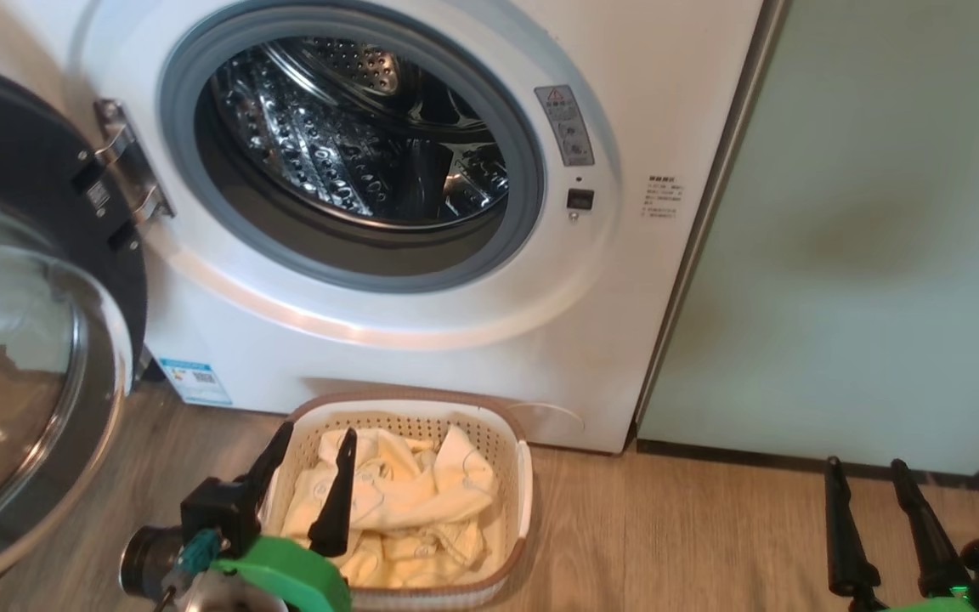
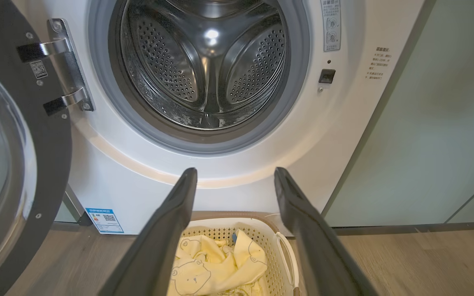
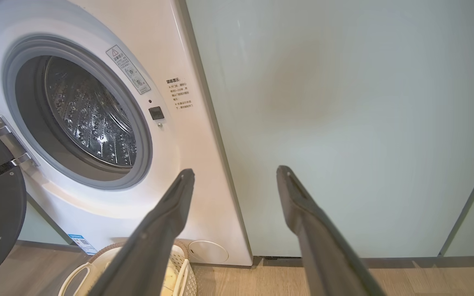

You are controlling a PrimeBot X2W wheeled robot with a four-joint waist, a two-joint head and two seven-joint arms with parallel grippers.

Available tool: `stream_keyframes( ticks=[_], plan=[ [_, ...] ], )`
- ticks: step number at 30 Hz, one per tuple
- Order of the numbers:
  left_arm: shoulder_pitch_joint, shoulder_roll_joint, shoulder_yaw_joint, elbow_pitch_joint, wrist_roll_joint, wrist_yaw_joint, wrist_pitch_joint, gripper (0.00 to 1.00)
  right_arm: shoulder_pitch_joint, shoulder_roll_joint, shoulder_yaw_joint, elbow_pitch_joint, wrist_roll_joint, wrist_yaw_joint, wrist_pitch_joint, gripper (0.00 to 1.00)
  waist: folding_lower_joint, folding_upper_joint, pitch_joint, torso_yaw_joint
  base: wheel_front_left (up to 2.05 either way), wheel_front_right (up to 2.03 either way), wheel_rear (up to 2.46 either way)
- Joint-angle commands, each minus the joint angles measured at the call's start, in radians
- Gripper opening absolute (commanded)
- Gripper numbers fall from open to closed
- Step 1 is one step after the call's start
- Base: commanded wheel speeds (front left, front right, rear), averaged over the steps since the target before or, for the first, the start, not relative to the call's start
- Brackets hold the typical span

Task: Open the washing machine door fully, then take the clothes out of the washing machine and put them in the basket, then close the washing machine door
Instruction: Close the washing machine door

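Wrapping up: clothes lie in the basket.
Fingers spread, empty, on left gripper and right gripper; next, swing washing machine door shut.

The door stands swung wide at the left, leaving the mouth of the washer free. The basket sits on the floor just below it.
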Motion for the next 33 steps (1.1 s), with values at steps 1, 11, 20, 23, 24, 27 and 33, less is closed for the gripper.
stream_keyframes(
  ticks=[1, 11, 20, 23, 24, 27, 33],
  plan=[
    [-0.048, 0.014, 0.029, -0.027, 0.001, 0.005, -0.012, 1.00, -0.034, -0.014, 0.016, -0.032, -0.001, 0.000, -0.007, 1.00, -0.0005, 0.0000, 0.001, 0.000, -1.83, 1.68, 0.14],
    [-0.056, 0.021, 0.010, -0.031, -0.004, -0.003, -0.021, 1.00, -0.037, -0.014, 0.010, -0.031, 0.001, 0.000, -0.007, 1.00, -0.0005, 0.0000, 0.014, 0.011, -1.93, 1.78, 0.16],
    [-0.058, 0.026, 0.004, -0.031, -0.008, 0.000, -0.024, 1.00, -0.040, -0.014, 0.008, -0.032, -0.001, 0.000, -0.007, 1.00, -0.0005, 0.0000, 0.022, 0.022, -0.71, 0.71, 0.00],
    [-0.059, 0.028, 0.003, -0.032, -0.009, 0.003, -0.027, 1.00, -0.041, -0.014, 0.007, -0.030, -0.002, 0.000, -0.007, 1.00, -0.0005, 0.0000, 0.024, 0.026, -0.01, 0.01, 0.00],
    [-0.060, 0.030, 0.003, -0.032, -0.009, 0.004, -0.028, 1.00, -0.042, -0.014, 0.006, -0.030, -0.002, 0.000, -0.007, 1.00, -0.0005, 0.0000, 0.024, 0.027, 0.00, 0.00, 0.00],
    [-0.062, 0.032, 0.002, -0.032, -0.010, 0.006, -0.032, 1.00, -0.043, -0.014, 0.005, -0.030, -0.003, 0.000, -0.007, 1.00, -0.0005, 0.0000, 0.027, 0.030, 0.00, 0.00, 0.00],
    [-0.066, 0.038, 0.002, -0.021, -0.015, 0.007, -0.038, 1.00, -0.042, -0.014, 0.004, -0.030, -0.005, 0.000, -0.007, 1.00, -0.0005, 0.0000, 0.029, 0.035, 0.00, 0.00, 0.00]
  ],
)
